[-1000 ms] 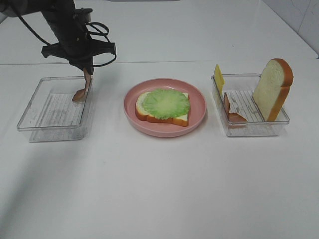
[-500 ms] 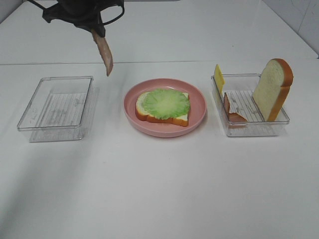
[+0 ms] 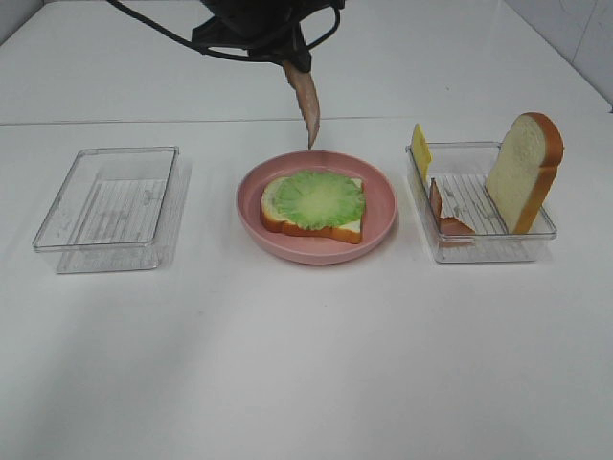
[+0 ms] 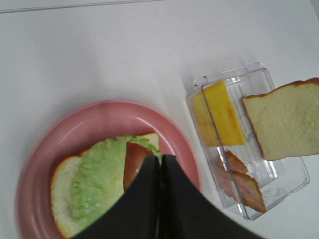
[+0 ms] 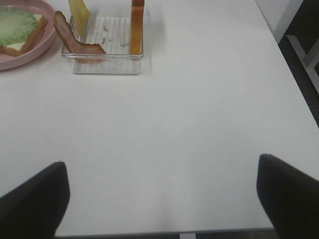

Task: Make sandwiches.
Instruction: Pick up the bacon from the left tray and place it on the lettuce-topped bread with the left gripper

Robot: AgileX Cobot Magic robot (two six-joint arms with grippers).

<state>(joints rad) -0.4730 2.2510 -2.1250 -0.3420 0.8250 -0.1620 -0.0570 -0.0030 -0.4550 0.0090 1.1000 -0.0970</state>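
A bread slice [image 3: 335, 226] with a green lettuce leaf [image 3: 318, 197] on it lies on the pink plate [image 3: 383, 222] in the middle. My left gripper [image 3: 290, 63] is shut on a brown-red bacon strip [image 3: 306, 103] that hangs above the plate's far edge; in the left wrist view the strip [image 4: 134, 161] shows over the lettuce [image 4: 99, 177]. The right tray [image 3: 517, 247] holds an upright bread slice [image 3: 522, 171], a yellow cheese square [image 3: 420, 148] and another bacon strip [image 3: 442, 216]. My right gripper [image 5: 162, 191] is open over bare table, its fingertips [image 5: 35, 196] wide apart.
A clear plastic tray [image 3: 107, 209] with nothing in it stands at the left. The white table's right edge [image 5: 294, 89] runs past the right gripper, with a dark floor beyond it.
My left gripper has lifted the bacon strip out of the left tray and carried it right, to above the plate's far edge. The right side has not changed.
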